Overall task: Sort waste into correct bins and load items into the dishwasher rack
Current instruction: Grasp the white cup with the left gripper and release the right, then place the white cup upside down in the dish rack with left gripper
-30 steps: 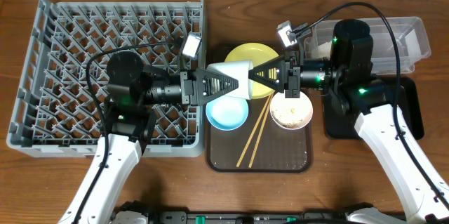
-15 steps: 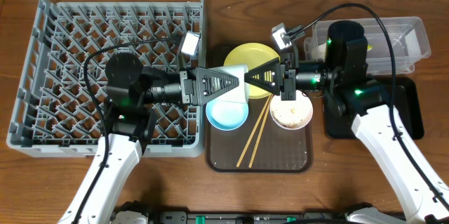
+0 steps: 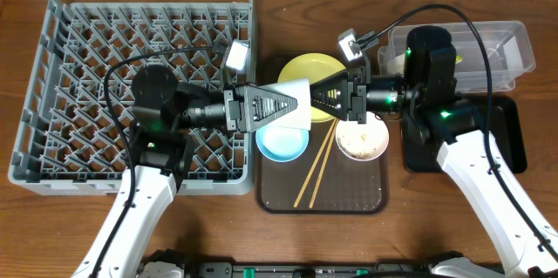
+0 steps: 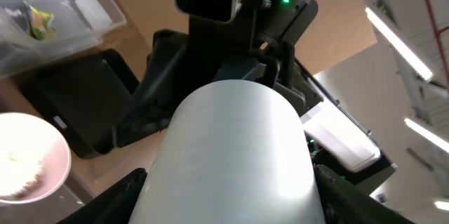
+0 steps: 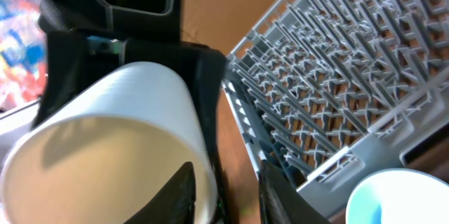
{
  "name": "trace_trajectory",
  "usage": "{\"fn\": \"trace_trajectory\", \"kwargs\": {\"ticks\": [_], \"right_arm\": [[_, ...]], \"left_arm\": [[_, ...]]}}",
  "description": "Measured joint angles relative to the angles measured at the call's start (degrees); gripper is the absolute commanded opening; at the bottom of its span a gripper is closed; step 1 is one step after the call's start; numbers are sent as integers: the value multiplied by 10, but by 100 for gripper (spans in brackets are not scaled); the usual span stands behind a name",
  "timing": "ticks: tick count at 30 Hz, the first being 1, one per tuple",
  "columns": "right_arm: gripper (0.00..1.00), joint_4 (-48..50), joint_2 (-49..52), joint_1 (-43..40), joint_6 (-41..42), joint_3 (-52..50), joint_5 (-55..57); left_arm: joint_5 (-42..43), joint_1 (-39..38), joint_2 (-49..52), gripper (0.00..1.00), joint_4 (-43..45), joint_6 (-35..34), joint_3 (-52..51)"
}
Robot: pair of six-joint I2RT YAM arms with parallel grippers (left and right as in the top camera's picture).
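The small white cup [image 3: 295, 102] hangs on its side above the brown tray, between both arms. My left gripper [image 3: 300, 105] is shut on the cup [image 4: 242, 154], one finger pressed to each side of its body. My right gripper [image 3: 313, 97] is open at the rim of the cup [image 5: 105, 133], with one finger inside, the other outside and a gap to the wall. Below lie the yellow plate [image 3: 318, 71], the light blue bowl [image 3: 282, 143], the white bowl [image 3: 362, 142] with rice scraps, and the chopsticks [image 3: 316, 167]. The grey dishwasher rack [image 3: 87, 51] stands at the left.
The brown serving tray [image 3: 323, 198] holds the dishes at centre. At the right are the clear tub [image 3: 506, 43], with a small wrapper [image 4: 36, 20] and white paper inside, and the black tray [image 3: 516, 143] under my right arm.
My right gripper's jaws have parted from the cup's rim. My left gripper's jaws have come in against the cup's sides. Both arms stay nearly in place.
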Motion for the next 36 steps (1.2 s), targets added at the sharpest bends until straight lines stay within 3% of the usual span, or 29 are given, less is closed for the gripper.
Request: {"fn": "trace_trajectory", "kwargs": {"ticks": [4,9,17,29,36], "right_arm": [[28,-88,0,0,-26,2,52],[27,-189,0,0,-71,3,175],[25,-227,0,0,-113,3,270],[24,-368,-43,-9,-150,27,445],[24,-404,-81,-31,-162,49,492]], "left_arm": [[-1,25,1,26,-54,59,0],[-26,92,1,12,-144,137,0],[-115,208,1,8,-239,232,0],[-192,352,1,6,-301,267,0],[-318,357,3,6,-493,329,32]]}}
